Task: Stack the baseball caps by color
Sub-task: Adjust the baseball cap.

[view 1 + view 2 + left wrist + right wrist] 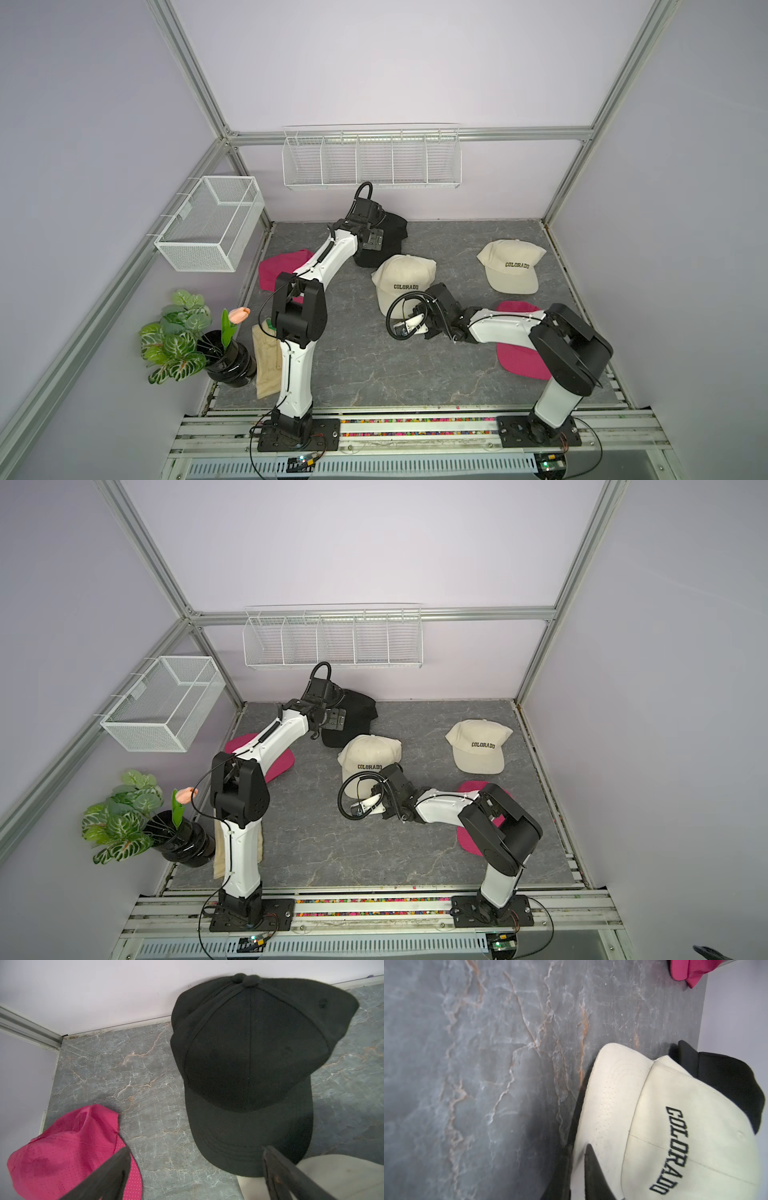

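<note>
The left gripper [196, 1151] is held fully spread and released above the brim of the black cap [249, 1053], which is located at 12 o'clock on the table [353, 374]. The right gripper [583, 1163] is slightly open at the brim of the centre cream cap [401, 276], which is positioned at 5 o'clock of the black cap. A second cream cap [513, 266] is located at 2 o'clock. The far magenta cap [278, 270] is located at 10 o'clock and the near magenta cap [519, 357] at 4 o'clock.
</note>
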You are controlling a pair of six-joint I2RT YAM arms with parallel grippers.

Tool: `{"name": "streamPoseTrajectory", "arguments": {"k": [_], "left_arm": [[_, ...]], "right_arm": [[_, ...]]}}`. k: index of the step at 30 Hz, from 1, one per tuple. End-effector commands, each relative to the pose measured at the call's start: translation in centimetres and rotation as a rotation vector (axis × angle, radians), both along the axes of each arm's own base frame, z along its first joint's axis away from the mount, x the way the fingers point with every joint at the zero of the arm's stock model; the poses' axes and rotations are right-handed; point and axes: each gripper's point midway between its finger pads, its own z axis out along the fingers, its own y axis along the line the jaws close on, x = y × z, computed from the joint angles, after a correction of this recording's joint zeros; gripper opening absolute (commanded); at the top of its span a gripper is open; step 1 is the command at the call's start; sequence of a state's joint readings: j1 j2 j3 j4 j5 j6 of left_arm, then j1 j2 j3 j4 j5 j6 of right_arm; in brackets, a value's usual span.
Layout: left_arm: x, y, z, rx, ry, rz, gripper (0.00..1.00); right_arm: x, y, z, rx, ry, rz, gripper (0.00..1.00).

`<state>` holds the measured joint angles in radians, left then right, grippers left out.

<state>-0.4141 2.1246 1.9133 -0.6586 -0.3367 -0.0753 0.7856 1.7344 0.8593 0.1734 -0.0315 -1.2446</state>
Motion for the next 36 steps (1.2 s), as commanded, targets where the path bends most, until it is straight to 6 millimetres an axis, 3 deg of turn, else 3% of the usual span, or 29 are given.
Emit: {"name": "streamPoseTrajectory", "arguments": {"k": [1, 8, 10, 11, 13, 16, 17, 18, 22, 25, 27, 31, 36], "left_arm": [[0.1, -0.3, 1.9, -0.040, -0.043, 0.008, 0.99], [-0.2, -0.3, 1.0, -0.047, -0.024, 0.000, 0.99], [-0.3, -0.4, 0.9, -0.050, -0.019, -0.004, 0.99], [-0.5, -0.4, 0.8, -0.054, -0.016, -0.004, 0.99], [-0.8, -0.4, 1.0, -0.071, -0.023, -0.010, 0.99], [-1.3, 0.0, 1.5, -0.110, -0.049, 0.004, 0.99], [-1.5, 0.4, 1.7, -0.122, -0.061, 0.015, 0.99], [-1.6, 0.6, 2.2, -0.135, -0.079, 0.024, 0.99], [-2.3, 1.5, 3.3, -0.166, -0.146, 0.064, 0.99], [-3.1, 2.1, 4.3, -0.212, -0.210, 0.096, 0.99], [-3.7, 2.4, 4.8, -0.255, -0.248, 0.122, 0.99], [-4.3, 2.9, 5.3, -0.305, -0.290, 0.157, 0.99], [-4.9, 3.5, 5.3, -0.334, -0.310, 0.196, 0.99]], "right_arm": [[1.1, 0.1, 1.9, 0.033, -0.048, 0.006, 0.17], [1.4, -0.4, 0.0, 0.007, -0.037, -0.021, 0.23], [1.9, -0.2, 0.4, 0.033, -0.046, -0.044, 0.29], [2.0, 0.0, 1.1, 0.062, -0.043, -0.059, 0.34], [1.7, 0.3, 2.5, 0.117, -0.005, -0.079, 0.54], [1.1, 0.2, 4.8, 0.230, 0.047, -0.133, 0.73], [0.9, 0.1, 5.6, 0.269, 0.064, -0.155, 0.96], [0.8, -0.2, 6.3, 0.314, 0.092, -0.188, 0.90], [2.2, -2.5, 8.8, 0.474, 0.229, -0.459, 0.89], [5.7, -7.0, 10.2, 0.629, 0.277, -0.822, 0.89], [8.1, -12.3, 10.8, 0.791, 0.294, -1.144, 0.89], [9.0, -19.9, 10.7, 1.001, 0.443, -1.481, 0.89], [8.0, -28.8, 10.2, 1.248, 0.472, -1.751, 0.89]]}}
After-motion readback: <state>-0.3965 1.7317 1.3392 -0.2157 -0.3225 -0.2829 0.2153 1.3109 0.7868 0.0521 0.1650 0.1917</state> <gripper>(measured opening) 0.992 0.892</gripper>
